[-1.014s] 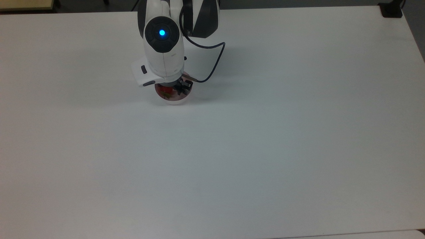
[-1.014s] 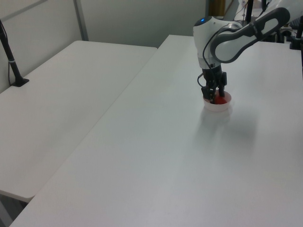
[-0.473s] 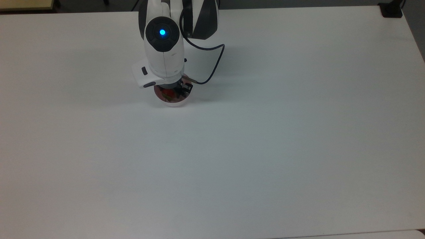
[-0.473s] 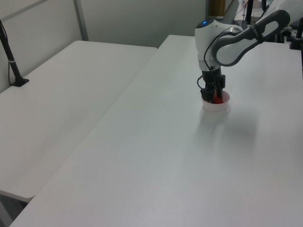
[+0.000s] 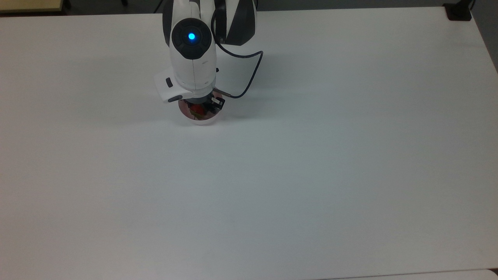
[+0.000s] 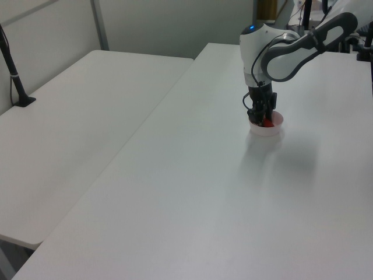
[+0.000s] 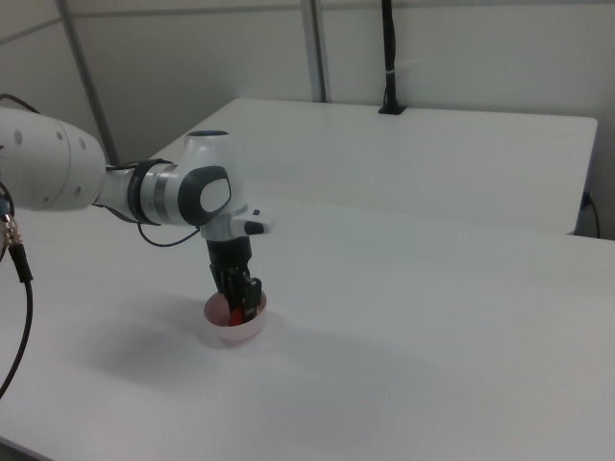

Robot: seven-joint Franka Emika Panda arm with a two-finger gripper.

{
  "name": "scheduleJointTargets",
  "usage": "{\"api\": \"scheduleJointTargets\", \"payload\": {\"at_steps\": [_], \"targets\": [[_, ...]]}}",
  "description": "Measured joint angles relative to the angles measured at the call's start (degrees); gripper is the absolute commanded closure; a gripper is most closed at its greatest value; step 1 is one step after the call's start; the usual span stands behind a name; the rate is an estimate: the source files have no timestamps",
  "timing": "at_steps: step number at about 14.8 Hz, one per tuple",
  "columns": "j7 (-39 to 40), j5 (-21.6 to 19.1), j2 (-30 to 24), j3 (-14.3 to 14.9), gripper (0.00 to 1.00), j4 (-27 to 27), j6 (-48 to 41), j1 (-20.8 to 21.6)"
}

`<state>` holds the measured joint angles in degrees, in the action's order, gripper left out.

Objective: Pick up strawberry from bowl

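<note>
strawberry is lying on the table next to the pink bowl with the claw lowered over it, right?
Not quite. The strawberry lies inside the pink bowl, not on the table beside it, as the top view shows. The claw is lowered over it, into the bowl.

A wide white table fills the scene under even, soft light, its surface matte and bare over most of its area. A second white table stands just beside it, a narrow seam between the two, and a black post rises from a base near that table's far edge. Behind them are pale grey wall panels split by slim metal uprights.
</note>
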<state>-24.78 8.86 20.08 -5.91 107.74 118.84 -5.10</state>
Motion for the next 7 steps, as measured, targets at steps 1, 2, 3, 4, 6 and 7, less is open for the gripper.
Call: {"api": "scheduleJointTargets", "payload": {"at_steps": [1,2,3,4,6,7], "targets": [[0.06,0.01,-0.26,-0.03,0.69,-0.20,0.00,0.06],[0.22,0.03,-0.66,-0.10,0.69,-0.44,-0.07,0.13],[0.71,0.04,-1.15,-0.21,0.69,-0.75,-0.52,0.17],[1.77,0.04,-1.83,-0.35,0.69,-1.51,-2.14,0.24],[3.47,0.04,-2.41,-0.39,0.69,-2.94,-4.14,0.27],[4.68,0.05,-2.59,-0.39,0.69,-3.74,-4.97,0.24]]}}
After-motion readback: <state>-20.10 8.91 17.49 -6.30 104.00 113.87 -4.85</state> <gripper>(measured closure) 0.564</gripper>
